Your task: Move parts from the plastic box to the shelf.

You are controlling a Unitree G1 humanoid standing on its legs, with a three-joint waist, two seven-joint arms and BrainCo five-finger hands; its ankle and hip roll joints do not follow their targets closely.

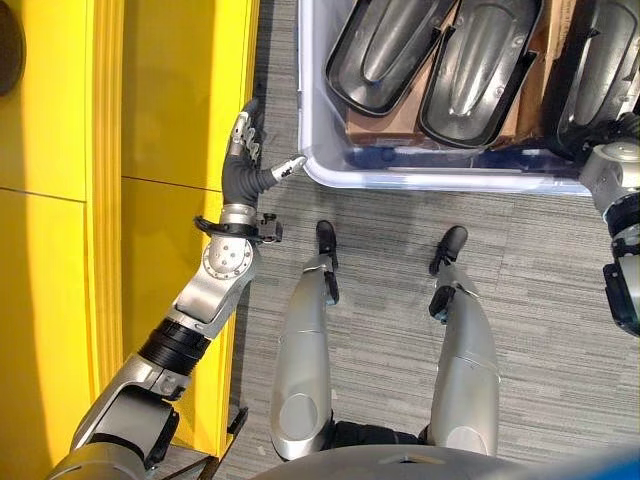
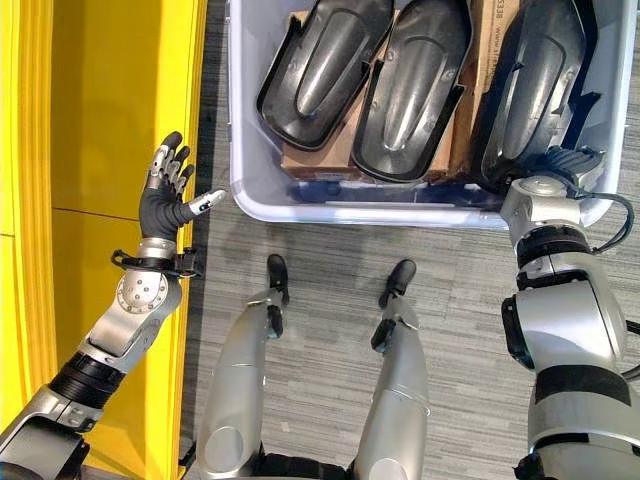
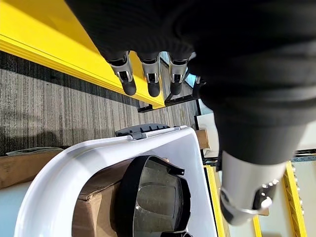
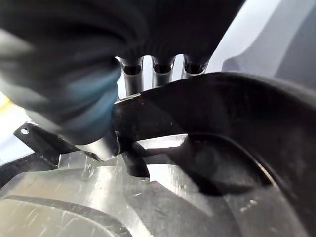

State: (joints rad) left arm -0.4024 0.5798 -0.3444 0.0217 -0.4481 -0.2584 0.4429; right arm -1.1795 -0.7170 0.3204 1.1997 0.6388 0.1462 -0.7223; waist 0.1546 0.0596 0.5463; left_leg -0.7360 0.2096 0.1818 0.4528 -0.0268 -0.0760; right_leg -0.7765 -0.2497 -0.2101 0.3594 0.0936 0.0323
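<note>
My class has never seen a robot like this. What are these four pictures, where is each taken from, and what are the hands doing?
This is a humanoid robot on two legs. Two pictures come from cameras in its head, looking down; the other two come from a camera on each wrist. Before it stands a pale plastic box on grey carpet, holding dark moulded parts on cardboard. A yellow shelf stands on its left. The left hand is open and empty, raised between shelf and box. The right hand reaches over the edge of the rightmost part; its fingertips are hidden behind it, and the hand is closing to grip it.
</note>
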